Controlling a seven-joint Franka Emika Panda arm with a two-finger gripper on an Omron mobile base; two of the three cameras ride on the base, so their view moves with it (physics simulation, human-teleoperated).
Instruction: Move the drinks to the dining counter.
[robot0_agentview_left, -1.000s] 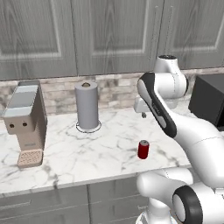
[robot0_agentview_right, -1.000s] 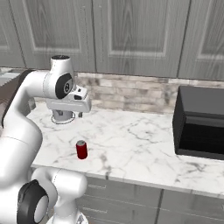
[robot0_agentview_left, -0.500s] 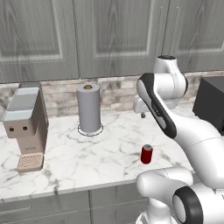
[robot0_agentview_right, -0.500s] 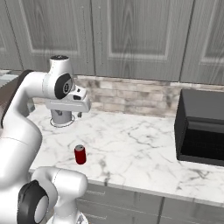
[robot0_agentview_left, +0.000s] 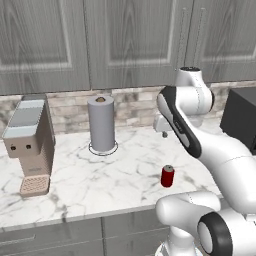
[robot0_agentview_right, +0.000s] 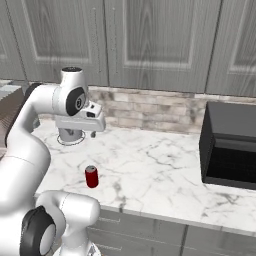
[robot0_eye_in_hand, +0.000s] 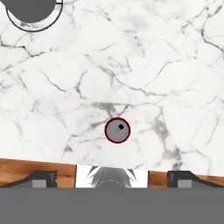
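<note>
A short red can (robot0_agentview_left: 167, 176) with a silver top stands upright on the marble worktop (robot0_agentview_left: 90, 180), near its front edge. It also shows in the right base view (robot0_agentview_right: 91, 176). In the hand view the can (robot0_eye_in_hand: 117, 130) is seen from straight above, just beyond the fingertips. My gripper (robot0_agentview_left: 164, 132) hangs above the worktop, pointing down, almost straight above the can and apart from it. Its jaws (robot0_eye_in_hand: 113, 179) stand wide open with nothing between them. The hand (robot0_agentview_right: 81, 132) hovers in front of the towel roll. The dining counter is out of view.
A tall grey paper-towel roll (robot0_agentview_left: 102, 124) stands at the back of the worktop, also at the hand view's top left (robot0_eye_in_hand: 33, 8). A coffee machine (robot0_agentview_left: 30, 145) sits at the left, a black microwave (robot0_agentview_right: 230, 145) at the right. Grey cabinets hang above.
The whole picture has slid slightly, so the base has moved a little. The can and roll kept their places on the worktop. The arm has sunk slightly with open jaws.
</note>
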